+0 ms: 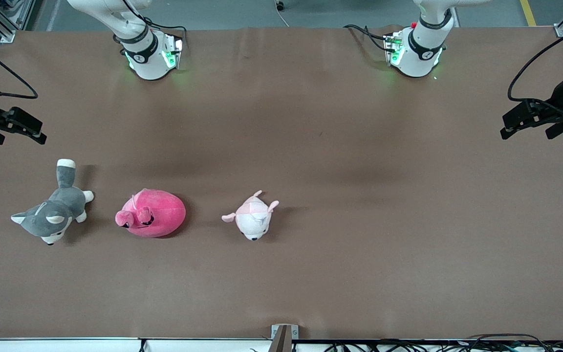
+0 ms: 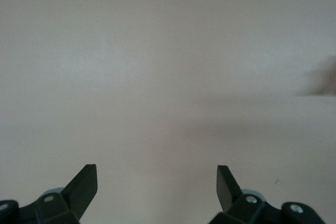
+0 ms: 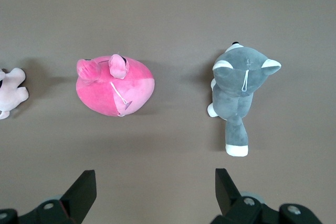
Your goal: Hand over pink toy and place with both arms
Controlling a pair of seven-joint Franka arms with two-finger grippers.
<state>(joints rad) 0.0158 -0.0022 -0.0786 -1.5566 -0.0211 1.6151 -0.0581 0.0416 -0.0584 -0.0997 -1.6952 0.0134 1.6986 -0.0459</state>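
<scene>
The pink toy (image 1: 157, 212) (image 3: 113, 90) lies on the brown table (image 1: 359, 195), toward the right arm's end, with a grey husky plush on one side and a pale pink plush on the other. My right gripper (image 1: 42, 132) (image 3: 155, 179) hangs open and empty over the table's edge at that end, apart from the toy. My left gripper (image 1: 504, 128) (image 2: 156, 174) hangs open and empty over the left arm's end of the table, where its wrist view shows only bare table.
The grey-and-white husky plush (image 1: 54, 215) (image 3: 239, 87) lies beside the pink toy, closest to the right arm's end. A small pale pink-and-white plush (image 1: 254, 217) (image 3: 10, 95) lies beside it toward the table's middle. Cables run along the edge nearest the front camera.
</scene>
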